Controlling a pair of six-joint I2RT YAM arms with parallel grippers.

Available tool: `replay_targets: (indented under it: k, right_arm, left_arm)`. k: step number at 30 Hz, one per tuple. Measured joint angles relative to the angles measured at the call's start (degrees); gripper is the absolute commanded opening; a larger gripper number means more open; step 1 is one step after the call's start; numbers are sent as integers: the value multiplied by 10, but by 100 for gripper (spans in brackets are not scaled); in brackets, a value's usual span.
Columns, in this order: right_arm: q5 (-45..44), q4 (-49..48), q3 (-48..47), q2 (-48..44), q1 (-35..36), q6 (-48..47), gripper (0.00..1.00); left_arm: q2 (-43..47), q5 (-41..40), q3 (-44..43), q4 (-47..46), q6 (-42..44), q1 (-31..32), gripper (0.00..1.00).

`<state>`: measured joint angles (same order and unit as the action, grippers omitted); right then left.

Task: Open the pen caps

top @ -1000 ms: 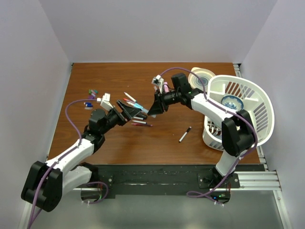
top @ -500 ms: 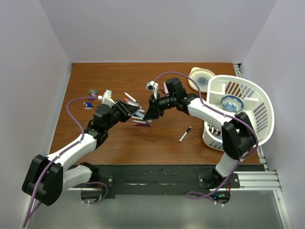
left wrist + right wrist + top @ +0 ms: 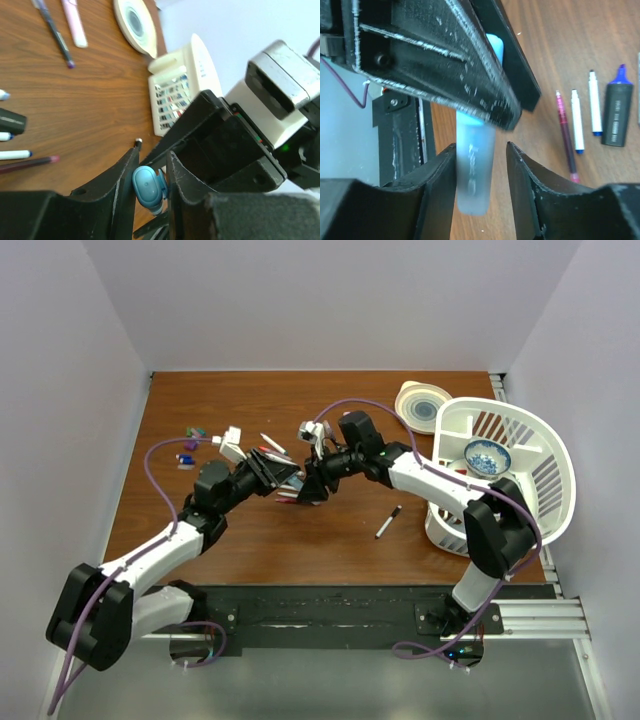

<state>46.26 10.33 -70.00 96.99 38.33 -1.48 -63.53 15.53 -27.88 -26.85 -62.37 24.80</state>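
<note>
Pen caps (image 3: 193, 432) lie loose in a small coloured cluster on the bench (image 3: 300, 540), well off to the left of your left fingers (image 3: 126, 182), and neither arm touches them. Those left fingers are clamped on the end of a light-blue pen (image 3: 475, 170), and its rounded blue tip sits squarely between them. Your right fingers (image 3: 440, 200) straddle the frosted length of the same pen, just beside the left pair. They stand apart, with a sliver of gap showing on one side of the barrel. In the right wrist view, several thin pens (image 3: 576, 120) and a dark marker (image 3: 615, 112) lie flat on the wood to the right of those fingers. Well to the right of the right fingers stands a white slatted basket (image 3: 545, 468). One blue-patterned bowl (image 3: 487, 456) rests inside it, and you cannot tell what the bowl holds. A round white dish (image 3: 424, 406) sits just beside the basket.
</note>
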Motion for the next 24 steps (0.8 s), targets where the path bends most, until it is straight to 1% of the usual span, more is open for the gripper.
replay_targets:
  k: [2,3,4,5,6,7,11,13,14,16,19,22,24]
  right_arm:
    - [2,-1,2,0,4,1,46]
    - [3,-3,3,0,6,2,43]
    - [4,-6,5,0,7,3,38]
    - [5,-10,6,0,7,5,29]
    - [9,-12,8,0,7,6,3]
    - [11,-14,10,0,7,6,0]
    - [12,-27,14,0,7,30,0]
    - [6,-59,18,1,12,38,0]
    - [3,-64,19,1,16,40,0]
    - [8,-60,28,1,22,41,0]
    - [8,-48,30,2,30,41,0]
    - [8,-45,30,2,34,38,0]
    - [7,-38,30,2,34,27,0]
  left_arm:
    - [-7,25,13,-38,0,0,0]
    - [-11,34,17,-50,0,0,0]
    - [-16,42,21,-61,0,0,0]
    - [-20,47,24,-69,0,0,0]
    - [-23,50,24,-71,0,0,0]
    - [-25,51,24,-74,1,0,0]
    - [-23,54,22,-75,16,-11,0]
    - [-10,71,19,-58,16,-41,0]
    - [2,61,16,-48,17,-64,0]
    - [24,30,-4,-23,19,-151,0]
    - [33,-5,-45,-3,15,-277,0]
    - [34,-5,-60,9,14,-343,0]
    - [35,-3,-59,30,15,-363,0]
